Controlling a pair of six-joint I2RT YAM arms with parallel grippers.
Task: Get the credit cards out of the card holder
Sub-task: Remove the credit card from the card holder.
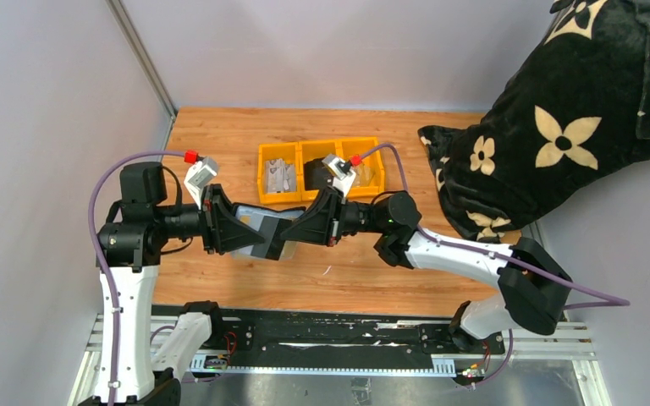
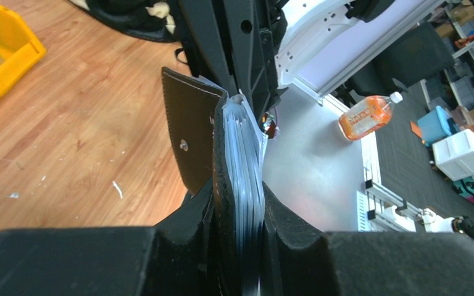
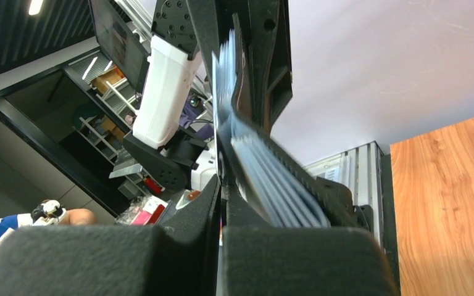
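The black card holder (image 1: pixel 264 235) hangs in the air between my two grippers over the middle of the table. My left gripper (image 1: pixel 254 241) is shut on it. In the left wrist view (image 2: pixel 239 231) the jaws clamp its black cover and the stack of grey pockets (image 2: pixel 245 166), and the strap flap (image 2: pixel 191 132) stands open. My right gripper (image 1: pixel 294 230) meets it from the right. In the right wrist view (image 3: pixel 221 206) it is shut on the edge of the fanned grey pockets (image 3: pixel 271 179). The cards are hidden in the pockets.
A yellow three-compartment tray (image 1: pixel 320 145) with silvery items stands just behind the grippers; its corner shows in the left wrist view (image 2: pixel 3 49). A black blanket with cream flowers (image 1: pixel 559 127) fills the right back. Grey walls close the left and back.
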